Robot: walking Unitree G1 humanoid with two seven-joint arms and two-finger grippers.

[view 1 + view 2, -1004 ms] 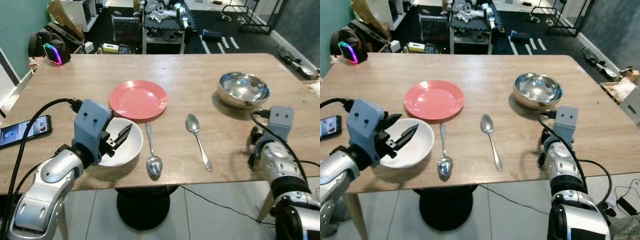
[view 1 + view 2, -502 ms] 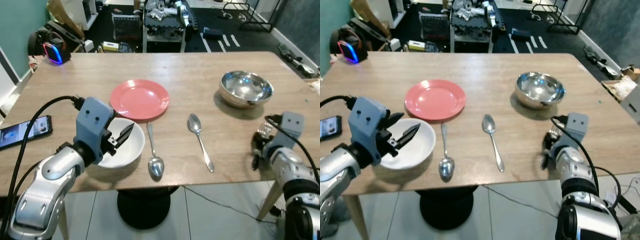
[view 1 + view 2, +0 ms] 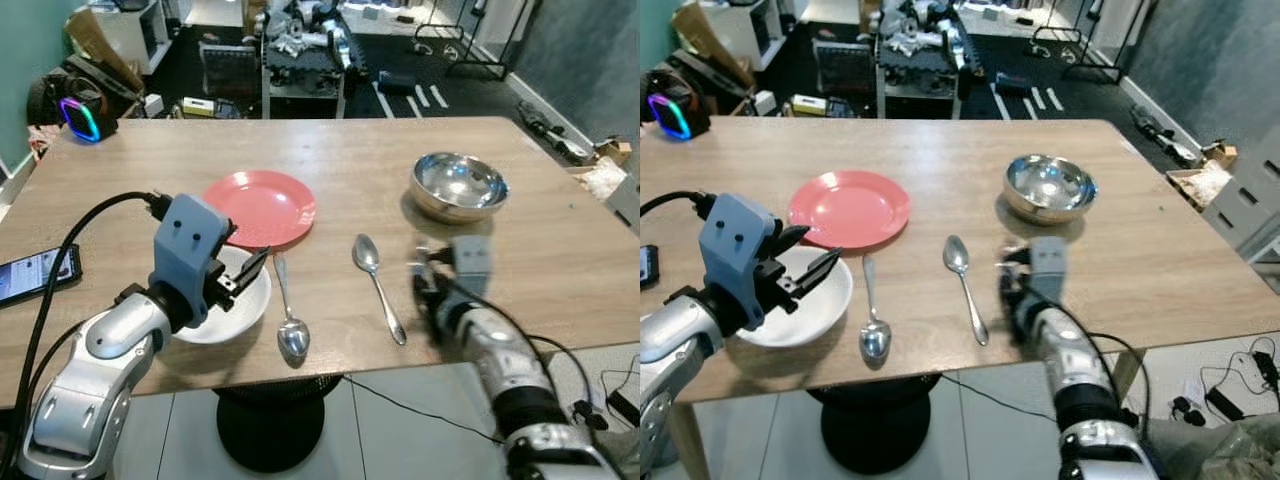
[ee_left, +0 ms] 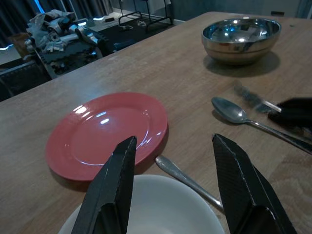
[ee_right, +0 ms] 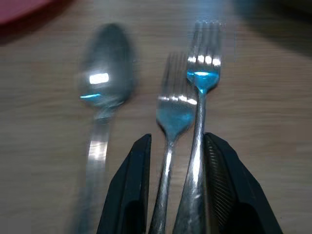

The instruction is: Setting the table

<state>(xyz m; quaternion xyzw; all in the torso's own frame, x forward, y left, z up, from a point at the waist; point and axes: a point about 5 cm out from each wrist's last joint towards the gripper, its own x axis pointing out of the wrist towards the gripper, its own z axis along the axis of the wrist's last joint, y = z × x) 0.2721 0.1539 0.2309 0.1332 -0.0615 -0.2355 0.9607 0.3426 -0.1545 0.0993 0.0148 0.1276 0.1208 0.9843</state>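
A: What's sitting out?
B: A red plate (image 3: pixel 259 208) is lying beside a white bowl (image 3: pixel 222 305), with two spoons (image 3: pixel 377 287) alongside.
A: Forks?
B: Two forks (image 5: pixel 181 146) are held side by side in the right gripper.

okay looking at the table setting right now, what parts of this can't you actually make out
1. The right gripper in the head views: motion blur smears it, so the two forks between its fingers are clear only from the right wrist.
2. The spoon in the right wrist view: blurred, its handle cut off by the frame edge.
3. The white bowl: the left gripper and wrist cover its left side.
4. The phone: screen too small to read.
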